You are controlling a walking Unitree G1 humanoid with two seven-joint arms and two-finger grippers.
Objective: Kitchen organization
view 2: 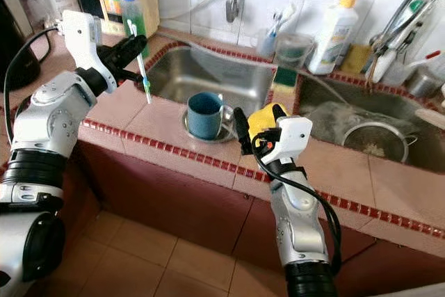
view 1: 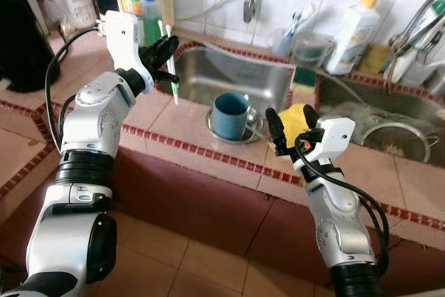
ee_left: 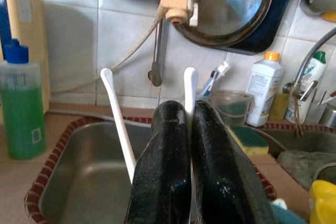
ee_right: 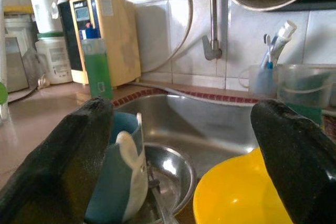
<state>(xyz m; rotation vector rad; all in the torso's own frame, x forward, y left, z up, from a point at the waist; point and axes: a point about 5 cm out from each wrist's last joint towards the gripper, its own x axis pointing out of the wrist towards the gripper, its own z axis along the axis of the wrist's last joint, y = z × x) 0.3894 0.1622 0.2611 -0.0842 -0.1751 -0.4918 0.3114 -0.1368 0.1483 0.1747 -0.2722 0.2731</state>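
The left end effector (view 1: 165,52) is raised at ten o'clock above the sink (view 1: 229,74), fingers pinched on two white toothbrushes (view 1: 171,67). The right end effector (view 1: 288,124) is held spread over a yellow bowl (view 1: 293,119) on the bench (view 1: 174,119), the blue mug (view 1: 229,115) at its nine o'clock.

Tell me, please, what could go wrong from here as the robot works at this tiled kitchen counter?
The left gripper pinches two thin white utensils by their middles over the steel sink; one splays sideways and may slip out. The open right gripper straddles the yellow bowl beside the blue mug, so closing in could knock the mug.
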